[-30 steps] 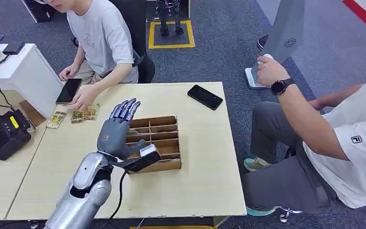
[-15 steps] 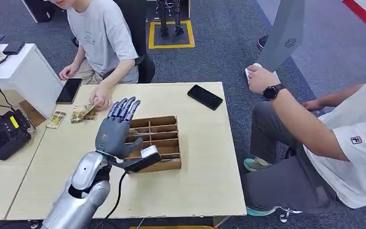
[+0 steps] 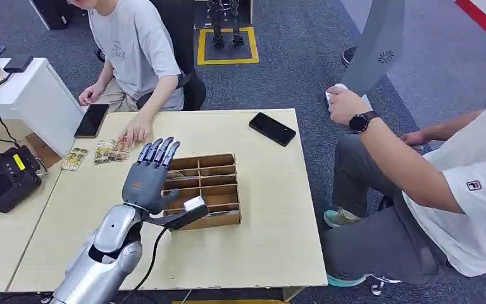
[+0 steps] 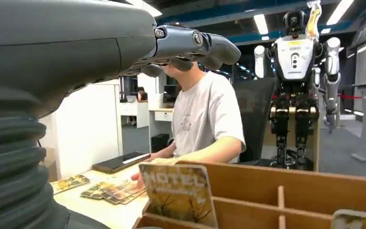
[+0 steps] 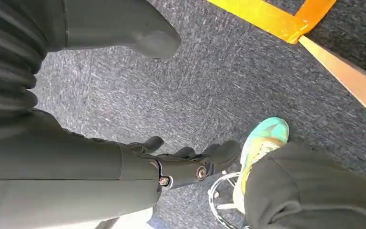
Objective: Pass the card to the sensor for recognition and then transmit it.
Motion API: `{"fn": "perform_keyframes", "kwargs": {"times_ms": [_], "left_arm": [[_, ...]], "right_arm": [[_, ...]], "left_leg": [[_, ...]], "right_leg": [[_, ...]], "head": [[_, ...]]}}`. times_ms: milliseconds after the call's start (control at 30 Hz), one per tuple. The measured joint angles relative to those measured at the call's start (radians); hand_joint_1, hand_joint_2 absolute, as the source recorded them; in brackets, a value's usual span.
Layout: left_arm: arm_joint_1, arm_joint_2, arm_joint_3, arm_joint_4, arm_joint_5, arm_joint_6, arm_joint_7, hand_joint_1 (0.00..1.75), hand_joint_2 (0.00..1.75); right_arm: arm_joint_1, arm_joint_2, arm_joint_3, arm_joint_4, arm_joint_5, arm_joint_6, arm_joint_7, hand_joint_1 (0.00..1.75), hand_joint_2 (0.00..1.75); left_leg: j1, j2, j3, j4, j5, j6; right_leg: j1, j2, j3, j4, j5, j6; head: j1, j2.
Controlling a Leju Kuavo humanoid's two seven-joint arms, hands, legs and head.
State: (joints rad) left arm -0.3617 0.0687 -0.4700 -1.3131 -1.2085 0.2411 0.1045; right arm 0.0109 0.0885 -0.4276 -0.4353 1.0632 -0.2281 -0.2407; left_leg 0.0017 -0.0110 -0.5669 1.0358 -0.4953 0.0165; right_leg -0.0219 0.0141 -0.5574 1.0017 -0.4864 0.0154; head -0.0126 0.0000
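Table (image 3: 272, 209): L hand (image 3: 147, 177) flat-open over wooden organizer's (image 3: 218, 190) left edge.

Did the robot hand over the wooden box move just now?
Yes. The left robot hand slid a little back toward the robot and leftward, judged against the wooden box: its fingertips used to reach past the box's far edge, now they sit nearer.

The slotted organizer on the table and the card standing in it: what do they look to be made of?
The organizer looks like thin unfinished wood or fibreboard: matte brown panels with pale cut edges, slotted together into compartments. The card looks like glossy printed card or plastic, with a white border and "HOTEL" lettering; which of the two is unclear.
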Motion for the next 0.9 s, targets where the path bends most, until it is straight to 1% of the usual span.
{"fn": "perform_keyframes", "kwargs": {"times_ms": [467,900], "left_arm": [[0.000,0.005,0.010,0.026,-0.005,0.000,0.000,0.00,1.75],[0.000,0.005,0.010,0.026,-0.005,0.000,0.000,0.00,1.75]], "right_arm": [[0.011,-0.002,0.022,-0.017,-0.006,0.002,0.006,0.00,1.75],[0.014,-0.004,0.030,-0.026,-0.016,0.002,0.009,0.00,1.75]], "left_leg": [[0.000,0.000,0.000,0.000,0.000,0.000],[0.000,0.000,0.000,0.000,0.000,0.000]], "right_leg": [[0.000,0.000,0.000,0.000,0.000,0.000],[0.000,0.000,0.000,0.000,0.000,0.000]], "head": [[0.000,0.000],[0.000,0.000]]}}
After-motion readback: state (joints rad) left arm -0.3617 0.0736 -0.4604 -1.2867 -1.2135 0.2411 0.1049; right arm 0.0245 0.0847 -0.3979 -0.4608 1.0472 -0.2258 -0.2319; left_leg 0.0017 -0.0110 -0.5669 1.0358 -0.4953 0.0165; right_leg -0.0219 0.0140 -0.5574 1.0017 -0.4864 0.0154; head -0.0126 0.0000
